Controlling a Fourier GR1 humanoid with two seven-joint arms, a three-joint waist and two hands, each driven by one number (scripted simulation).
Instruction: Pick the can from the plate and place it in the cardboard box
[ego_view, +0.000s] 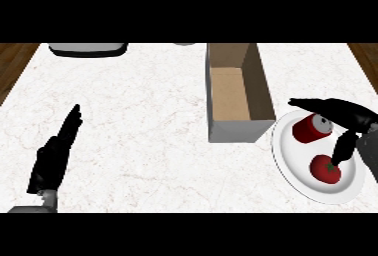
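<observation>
One red can (313, 127) and one tomato (325, 170) on one plate (295, 175), right hand (347, 117) spread above, one cardboard box (235, 92) alongside.

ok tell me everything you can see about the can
The can is a small red cylinder with a pale grey, metal-looking top. It lies tilted on its side on the upper part of the white plate, above a red tomato and apart from it. The right hand arches over it, fingers above its top end; contact can't be told.

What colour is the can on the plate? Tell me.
Red sides with a pale grey top, seen in the head view: the can lies on the white plate.
</observation>
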